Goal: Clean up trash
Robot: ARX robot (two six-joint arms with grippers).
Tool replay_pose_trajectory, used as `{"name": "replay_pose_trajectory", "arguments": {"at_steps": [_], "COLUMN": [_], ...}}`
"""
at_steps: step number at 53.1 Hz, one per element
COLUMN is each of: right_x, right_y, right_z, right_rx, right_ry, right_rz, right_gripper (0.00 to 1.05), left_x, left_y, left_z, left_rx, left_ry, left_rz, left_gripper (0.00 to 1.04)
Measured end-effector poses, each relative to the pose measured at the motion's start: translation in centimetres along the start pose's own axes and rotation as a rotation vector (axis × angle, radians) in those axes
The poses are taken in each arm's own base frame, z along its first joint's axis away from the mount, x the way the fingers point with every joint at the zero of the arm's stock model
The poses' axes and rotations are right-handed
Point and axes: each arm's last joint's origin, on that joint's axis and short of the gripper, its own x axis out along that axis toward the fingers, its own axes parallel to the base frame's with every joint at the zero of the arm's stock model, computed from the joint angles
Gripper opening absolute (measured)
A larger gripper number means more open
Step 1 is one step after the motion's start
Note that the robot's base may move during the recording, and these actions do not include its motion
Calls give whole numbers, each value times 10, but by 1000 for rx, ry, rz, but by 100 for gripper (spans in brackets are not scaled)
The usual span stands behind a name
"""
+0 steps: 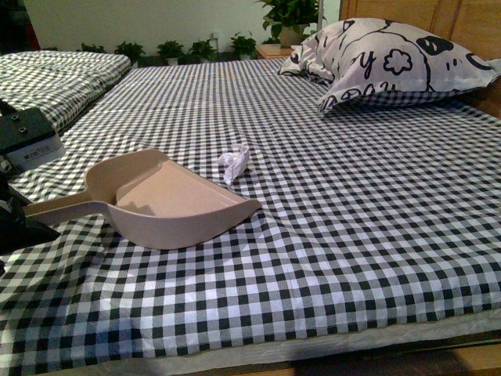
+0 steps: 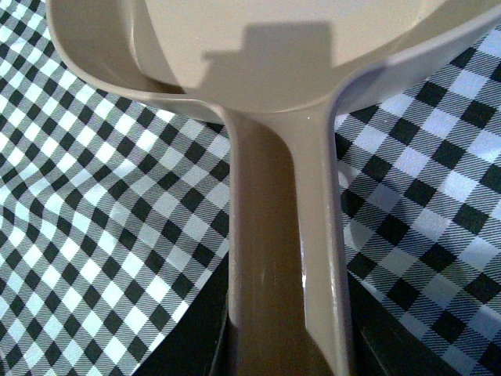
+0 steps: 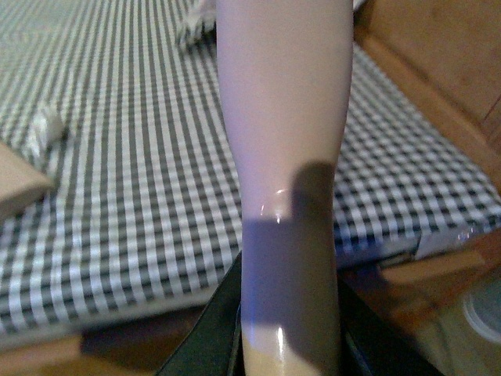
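**Item 1, trash.** Small crumpled wad of white paper (image 1: 233, 162). Lies on the bed, near its middle, just beyond the far rim of the dustpan and apart from it. Not held by anything.

**Item 2, dustpan.** Pinkish-beige plastic dustpan (image 1: 168, 200) with a long straight handle (image 2: 282, 235). The pan rests on the sheet, open mouth turned towards the wad, handle running back to the left edge of the front view. The pan holds nothing.

**Item 3, left gripper** (image 2: 286, 356). Clamped on the end of the dustpan handle. In the left wrist view, dark fingers sit tight against both sides of the handle.

**Item 4, right gripper** (image 3: 286, 352). Outside the front view. In the right wrist view, its dark fingers close on either side of a smooth pale pink plastic shaft (image 3: 286, 157), which runs away from the camera. The shaft's far end is out of frame, so its kind cannot be told. Gripper and shaft are at the near edge of the bed, above the wooden floor.

**Item 5, bedding.** Black-and-white checked cotton sheet (image 1: 352, 219), covering the whole bed and lightly wrinkled around the dustpan.

**Item 6, pillow.** Large white pillow with black drawings (image 1: 391, 59), at the far right corner, well apart from the wad, against a wooden headboard (image 1: 462, 19).

**Item 7, background.** Green potted plants (image 1: 293, 16), in a row beyond the bed.
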Motion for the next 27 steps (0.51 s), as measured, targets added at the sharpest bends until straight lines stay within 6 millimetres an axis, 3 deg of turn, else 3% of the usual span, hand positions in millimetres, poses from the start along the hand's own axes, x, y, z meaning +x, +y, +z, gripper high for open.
{"name": "replay_pose_trajectory", "arguments": {"at_steps": [3,14,22,27], "right_x": [10,75,132,189], "right_y": [4,18,34,55], "right_z": [-1,5,18,26], "right_rx": [-24,-36,-55,-71], "right_ry": [66,159,156,181], "right_rz": [20,87,95,113], "right_gripper": [19,19,19,19], "left_x": [0,0,0,0], "left_y": [0,0,0,0], "left_z": [0,0,0,0], "left_rx": [1,1,1,1], "left_ry": [0,-1,-1,-1], "left_rz": [0,1,1,1], "left_gripper": [27,27,27,27]}}
